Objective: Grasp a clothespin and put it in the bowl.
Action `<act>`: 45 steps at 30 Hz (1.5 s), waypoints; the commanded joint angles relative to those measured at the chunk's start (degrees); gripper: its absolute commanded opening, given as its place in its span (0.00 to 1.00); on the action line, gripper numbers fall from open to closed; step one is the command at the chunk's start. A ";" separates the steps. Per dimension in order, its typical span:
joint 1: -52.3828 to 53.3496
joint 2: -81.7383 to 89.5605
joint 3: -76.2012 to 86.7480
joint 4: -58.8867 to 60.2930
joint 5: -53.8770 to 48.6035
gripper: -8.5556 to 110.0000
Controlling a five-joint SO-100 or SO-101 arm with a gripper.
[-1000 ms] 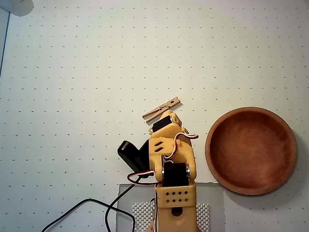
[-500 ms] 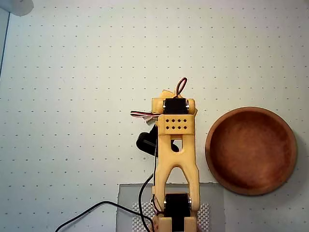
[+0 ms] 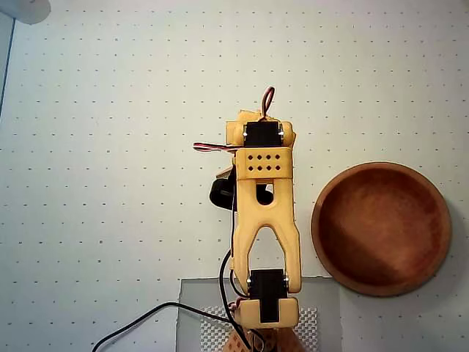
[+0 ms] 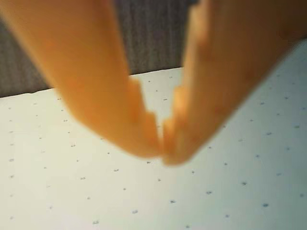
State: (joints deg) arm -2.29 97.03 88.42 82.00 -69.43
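We find no clothespin in either view, so we cannot tell where it is. The bowl (image 3: 381, 229) sits on the desk (image 3: 110, 147) at the right of the overhead view, upright, its reddish-brown grainy inside showing nothing in it. Just left of it, apart from its rim, the yellow arm (image 3: 264, 213) stretches from its base at the bottom edge up toward the middle of the picture, with black motors at its joints and a red-and-white wire looping off its upper end. A black cable (image 3: 146, 323) trails from the base toward the lower left. In the wrist view the 2 fingers (image 4: 120, 115) fill the upper part of the picture, blurred and orange-yellow, and their tips meet at the gripper (image 4: 163, 148) with nothing between them, hanging over the pale dotted desk, whose far edge meets a dark grey background.
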 commanded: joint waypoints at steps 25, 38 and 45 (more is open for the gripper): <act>-5.89 -31.11 -39.81 20.57 47.20 0.04; -5.36 -31.64 -39.02 20.57 52.47 0.05; -5.36 -35.60 -39.81 20.57 51.86 0.08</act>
State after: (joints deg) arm -7.91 60.47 52.29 100.90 -17.49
